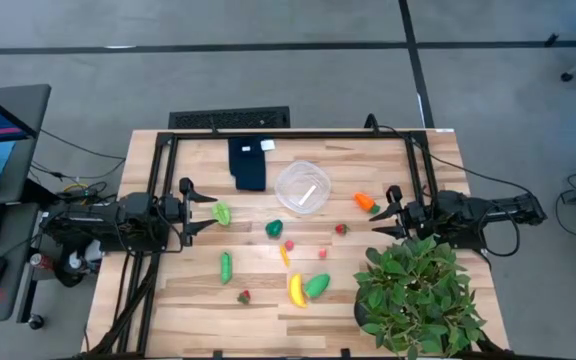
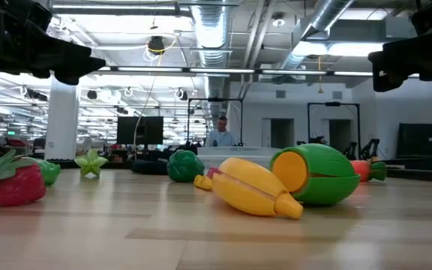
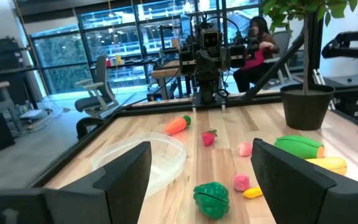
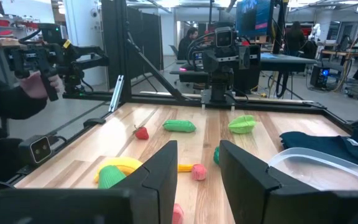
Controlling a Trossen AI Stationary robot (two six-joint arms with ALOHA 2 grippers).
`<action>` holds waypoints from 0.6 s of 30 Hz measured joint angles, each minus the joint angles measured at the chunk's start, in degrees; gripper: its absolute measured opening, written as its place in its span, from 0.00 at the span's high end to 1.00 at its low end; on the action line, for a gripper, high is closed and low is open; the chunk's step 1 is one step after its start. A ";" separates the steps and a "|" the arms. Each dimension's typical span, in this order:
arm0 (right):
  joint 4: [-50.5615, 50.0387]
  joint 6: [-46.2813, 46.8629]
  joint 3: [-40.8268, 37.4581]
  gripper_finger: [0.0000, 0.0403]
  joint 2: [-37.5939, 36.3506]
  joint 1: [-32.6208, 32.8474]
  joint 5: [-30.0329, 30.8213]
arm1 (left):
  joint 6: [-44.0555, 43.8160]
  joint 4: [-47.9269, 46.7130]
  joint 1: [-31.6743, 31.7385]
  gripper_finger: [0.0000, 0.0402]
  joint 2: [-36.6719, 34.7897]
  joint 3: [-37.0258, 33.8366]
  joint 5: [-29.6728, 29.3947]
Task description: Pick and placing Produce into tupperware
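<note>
The clear round tupperware (image 1: 302, 187) sits on the table's far middle and also shows in the left wrist view (image 3: 151, 158). Toy produce lies scattered in front of it: an orange carrot (image 1: 366, 202), a light green piece (image 1: 222, 212), a dark green piece (image 1: 274, 228), a green pod (image 1: 226, 266), a yellow banana (image 1: 295, 290), a green piece (image 1: 317, 285) and small red strawberries (image 1: 341, 229). My left gripper (image 1: 203, 209) hovers open at the table's left, next to the light green piece. My right gripper (image 1: 387, 210) hovers open at the right, near the carrot.
A dark blue folded cloth (image 1: 249, 162) lies left of the tupperware at the far edge. A big potted plant (image 1: 418, 295) fills the near right corner, close under the right arm. A black frame (image 1: 298, 134) borders the table. People show in the room beyond.
</note>
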 joint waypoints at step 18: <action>0.01 0.00 0.01 0.72 0.00 0.00 0.00 | -9.91 0.02 0.00 0.34 0.01 0.02 0.01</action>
